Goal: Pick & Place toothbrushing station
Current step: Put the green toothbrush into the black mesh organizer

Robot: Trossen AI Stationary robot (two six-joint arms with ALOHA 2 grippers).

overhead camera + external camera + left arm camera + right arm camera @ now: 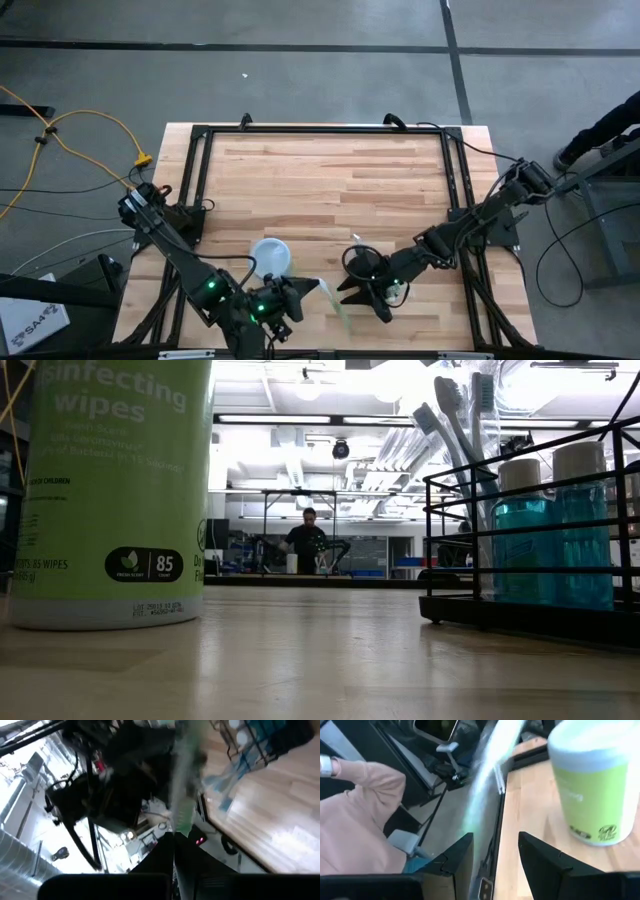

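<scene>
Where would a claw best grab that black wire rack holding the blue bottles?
Probably by the top rail of the black wire rack, coming from straight above. It stands upright, the thin rail suits a pinch, and blue bottles and toothbrushes crowd the inside.

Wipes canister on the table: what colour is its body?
Lime green wipes canister with white lettering; low view shows it best.

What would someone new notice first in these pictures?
The tall lime-green wipes canister fills the low view's left, with a black wire rack of blue mouthwash bottles and toothbrushes at its right. From above, both dark arms meet at the wooden table's near edge; the left claw holds a pale green toothbrush beside the right claw.
</scene>
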